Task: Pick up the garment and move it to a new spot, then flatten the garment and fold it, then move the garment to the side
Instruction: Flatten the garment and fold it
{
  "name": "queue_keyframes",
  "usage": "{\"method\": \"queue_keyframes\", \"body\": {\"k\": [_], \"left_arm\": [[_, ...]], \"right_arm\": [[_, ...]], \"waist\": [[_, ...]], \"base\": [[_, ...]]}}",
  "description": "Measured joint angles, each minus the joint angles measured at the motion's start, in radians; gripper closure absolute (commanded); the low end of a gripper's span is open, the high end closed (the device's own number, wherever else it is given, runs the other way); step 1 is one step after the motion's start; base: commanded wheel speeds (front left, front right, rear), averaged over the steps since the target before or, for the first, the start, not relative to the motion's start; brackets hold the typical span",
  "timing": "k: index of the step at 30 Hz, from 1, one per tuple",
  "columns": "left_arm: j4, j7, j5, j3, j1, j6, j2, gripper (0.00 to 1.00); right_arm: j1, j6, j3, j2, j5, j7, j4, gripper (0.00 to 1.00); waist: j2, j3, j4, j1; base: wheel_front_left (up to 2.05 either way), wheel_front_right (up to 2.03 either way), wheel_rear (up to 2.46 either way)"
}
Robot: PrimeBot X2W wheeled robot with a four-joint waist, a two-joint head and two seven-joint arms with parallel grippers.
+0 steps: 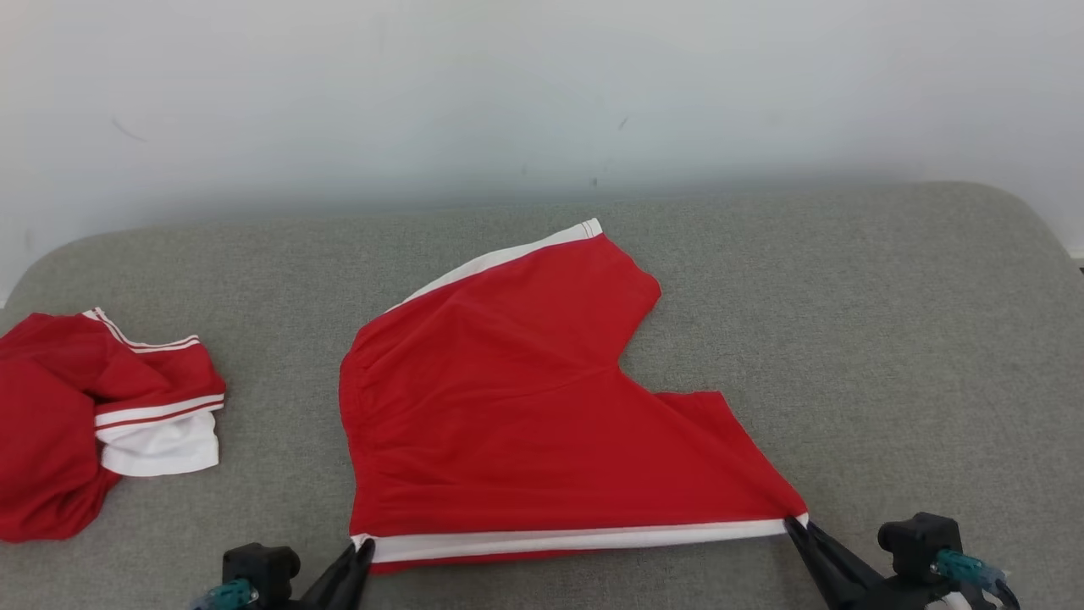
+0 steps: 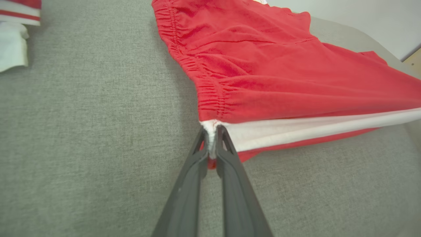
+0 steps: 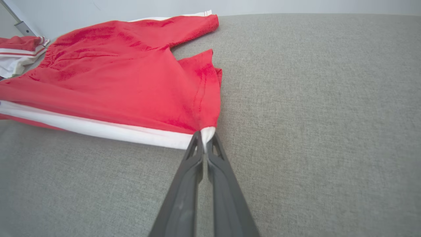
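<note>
A: State of the left end effector (image 1: 364, 549)?
B: Clamped on the waistband corner of the red shorts (image 1: 508, 407); the right end effector (image 1: 793, 525) clamps the leg-hem corner.
A: Shorts location?
B: Spread at the centre of the grey padded surface (image 1: 889, 339); a second red garment (image 1: 85, 424) lies well apart, left.

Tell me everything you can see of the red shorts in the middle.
The red shorts look like soft knit cloth, with a gathered elastic waistband toward the robot's left and a white stripe along each outer side. They lie mostly flat on the grey padded surface, legs splayed to the right, lightly wrinkled. The near striped edge is stretched between the left gripper, jaws shut on the waistband corner, and the right gripper, jaws shut on the hem corner.
</note>
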Motion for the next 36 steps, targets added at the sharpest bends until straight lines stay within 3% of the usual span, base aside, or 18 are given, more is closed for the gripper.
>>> {"method": "queue_keyframes", "body": {"k": [16,25,26,27,28,29,30,36], "left_arm": [[-0.044,0.073,-0.012,-0.035,0.041,0.018,-0.002,1.00],[-0.060,0.094,-0.026,-0.032,0.042,0.036,-0.002,1.00],[-0.063,0.097,-0.027,-0.032,0.042,0.037,-0.002,0.91],[-0.067,0.097,-0.028,-0.030,0.042,0.037,-0.002,0.61],[-0.071,0.097,-0.028,-0.029,0.042,0.041,-0.001,0.50],[-0.073,0.097,-0.028,-0.027,0.042,0.044,0.000,0.00],[-0.073,0.099,-0.030,-0.025,0.042,0.045,0.002,0.00],[-0.087,0.099,-0.043,0.001,0.056,0.054,0.009,0.00]], "right_arm": [[0.072,-0.060,0.008,-0.020,0.014,0.123,-0.042,1.00],[0.086,-0.074,0.007,-0.021,0.031,0.154,-0.080,0.99],[0.086,-0.078,0.007,-0.021,0.032,0.158,-0.085,0.84],[0.086,-0.079,0.007,-0.022,0.032,0.158,-0.090,0.69],[0.086,-0.080,0.005,-0.022,0.032,0.163,-0.094,0.57],[0.087,-0.083,0.001,-0.023,0.035,0.165,-0.096,0.22],[0.087,-0.087,-0.002,-0.023,0.039,0.166,-0.098,0.01],[0.095,-0.092,-0.025,-0.037,0.069,0.174,-0.124,0.00]], "waist": [[0.0002,-0.012,0.017,0.0002],[0.0002,-0.008,0.020,0.0003],[0.0002,-0.008,0.020,0.0003],[0.0002,-0.007,0.020,0.0003],[0.0002,-0.007,0.020,0.0003],[0.0002,-0.006,0.020,0.0003],[0.0002,-0.006,0.020,0.0003],[0.0002,-0.007,0.020,0.0003]], "base": [[0.00,0.00,0.00],[0.00,0.00,0.00],[0.00,0.00,0.00],[0.00,0.00,0.00],[0.00,0.00,0.00],[0.00,0.00,0.00],[0.00,0.00,0.00],[0.00,0.00,0.00]]}}
